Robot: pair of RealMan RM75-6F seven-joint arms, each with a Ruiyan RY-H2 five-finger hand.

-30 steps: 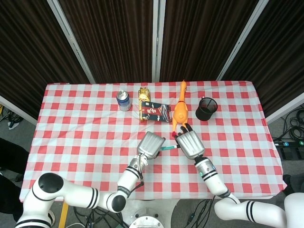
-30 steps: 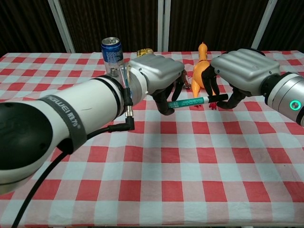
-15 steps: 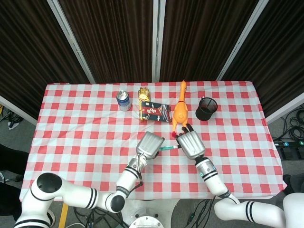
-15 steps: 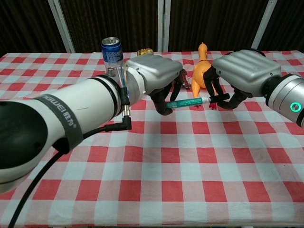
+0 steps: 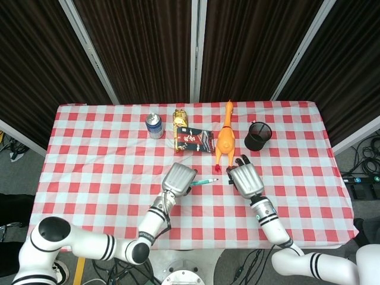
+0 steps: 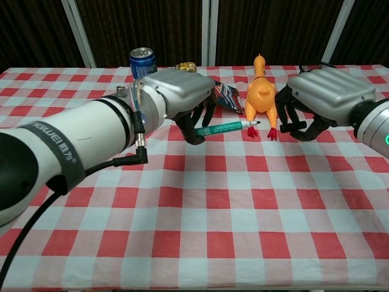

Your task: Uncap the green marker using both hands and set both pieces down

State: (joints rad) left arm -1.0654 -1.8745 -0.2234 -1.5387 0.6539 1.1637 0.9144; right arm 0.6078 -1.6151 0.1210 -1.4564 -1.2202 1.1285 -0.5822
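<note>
So cap's off: my left hand [image 6: 182, 97] grips the green marker [image 6: 222, 127], right hand [image 6: 316, 103] pinches the cap [image 6: 290, 126]; both still need setting down.

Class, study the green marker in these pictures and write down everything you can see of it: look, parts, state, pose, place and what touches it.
The slim green marker looks like glossy plastic with small print along its barrel. It is uncapped: a pale collar and dark writing tip show at its free end, pointing towards the robot's right. The left hand holds its other end in its fingers, lifting it roughly level above the red-and-white checked tablecloth. The right hand is apart from it, holding a dark piece, apparently the cap.
</note>
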